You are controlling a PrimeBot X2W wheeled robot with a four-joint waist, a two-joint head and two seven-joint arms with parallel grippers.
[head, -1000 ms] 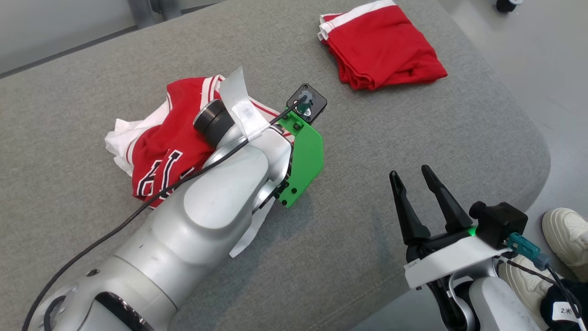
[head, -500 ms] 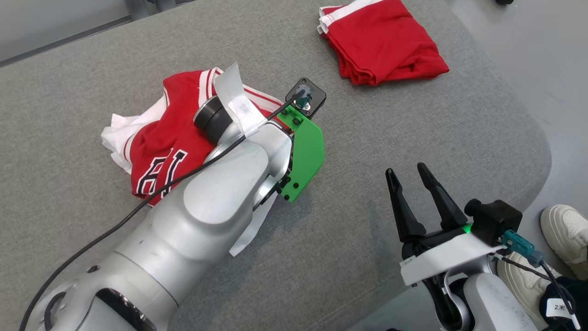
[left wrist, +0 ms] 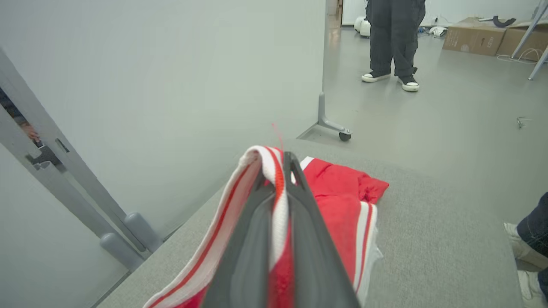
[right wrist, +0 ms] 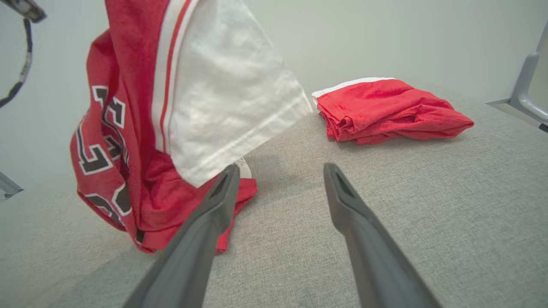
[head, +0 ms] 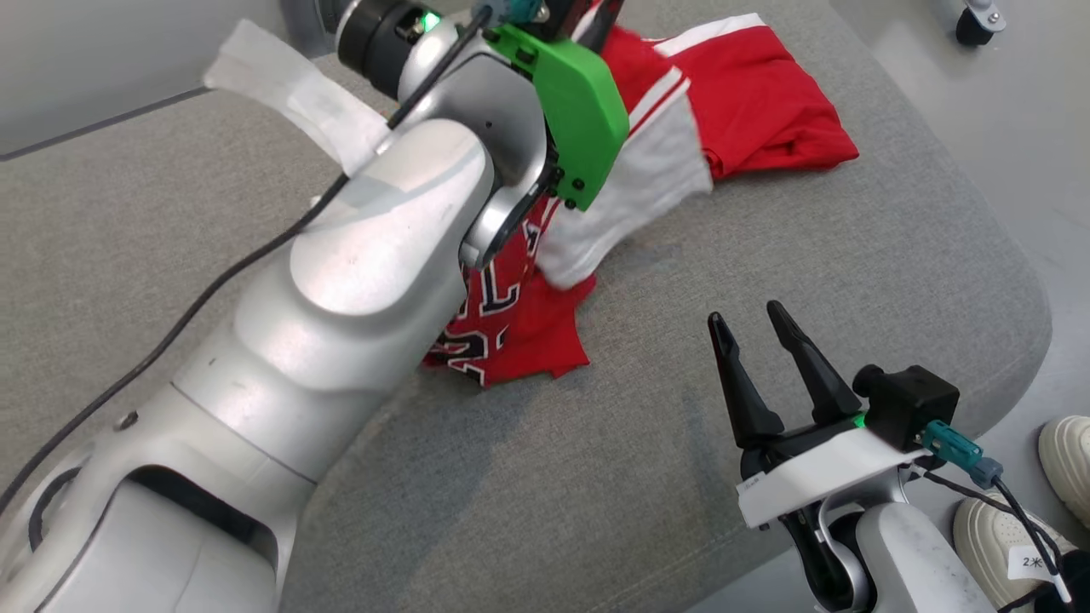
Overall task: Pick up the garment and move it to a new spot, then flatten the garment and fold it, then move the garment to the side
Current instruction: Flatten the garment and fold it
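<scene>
The garment (head: 519, 332) is a red and white jersey with black and white lettering. It hangs over the grey padded table (head: 851, 255), and its lower folds still touch the surface. My left gripper (left wrist: 278, 164) is raised and shut on the jersey's red-and-white striped edge (left wrist: 265, 171). In the head view my left arm (head: 400, 213) hides much of the jersey. Open and holding nothing, my right gripper (head: 745, 315) sits low at the front right. In the right wrist view the right gripper (right wrist: 281, 167) stands just right of the hanging jersey (right wrist: 141, 128).
A second, folded red garment (head: 766, 111) lies at the table's far right, also seen as the folded pile (right wrist: 389, 111). A person's legs (left wrist: 391, 38) stand on the floor beyond a partition foot with a caster (left wrist: 332, 126). Shoes (head: 1069, 460) are beside the table's right edge.
My left gripper shut on the jersey, then lifted it off the table and carried it up and right toward the folded garment. The right gripper stayed open and almost still.
</scene>
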